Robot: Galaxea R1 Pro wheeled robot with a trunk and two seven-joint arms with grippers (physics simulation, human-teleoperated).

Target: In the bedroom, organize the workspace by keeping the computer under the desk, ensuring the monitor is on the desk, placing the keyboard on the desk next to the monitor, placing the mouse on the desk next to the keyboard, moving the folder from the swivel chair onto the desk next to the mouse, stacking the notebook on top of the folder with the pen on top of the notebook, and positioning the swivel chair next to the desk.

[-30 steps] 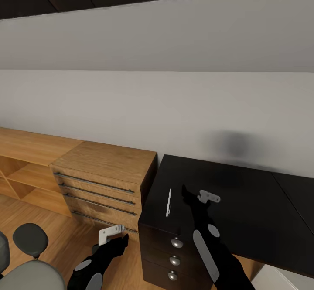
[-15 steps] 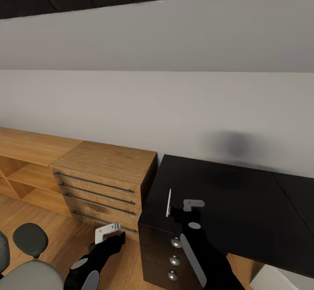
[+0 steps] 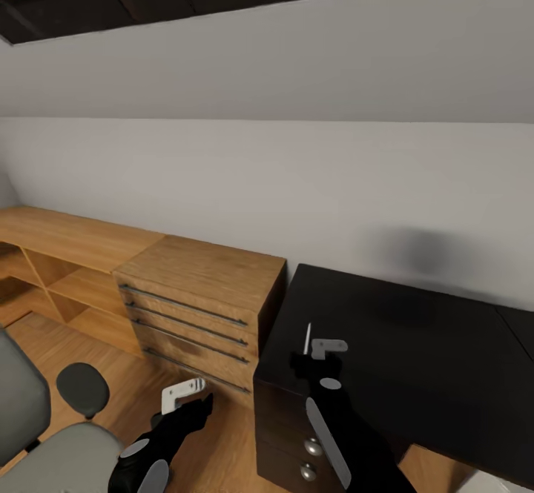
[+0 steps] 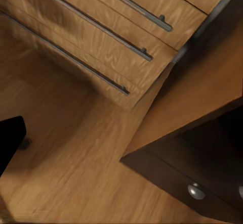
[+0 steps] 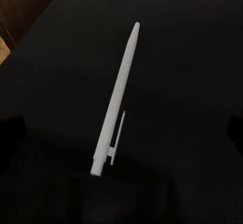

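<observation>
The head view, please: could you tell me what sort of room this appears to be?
Probably a home study or bedroom workspace: a black desk top with a thin white pen, a light wooden drawer unit, and a grey padded swivel chair.

Black desk (image 3: 415, 345) — white pen (image 3: 307, 338) lying on it.

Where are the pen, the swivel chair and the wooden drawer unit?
pen (image 5: 115, 115), right wrist view, middle of its barrel.
swivel chair (image 3: 63, 463), head view, grey seat.
wooden drawer unit (image 3: 204, 270), head view, its top.
</observation>
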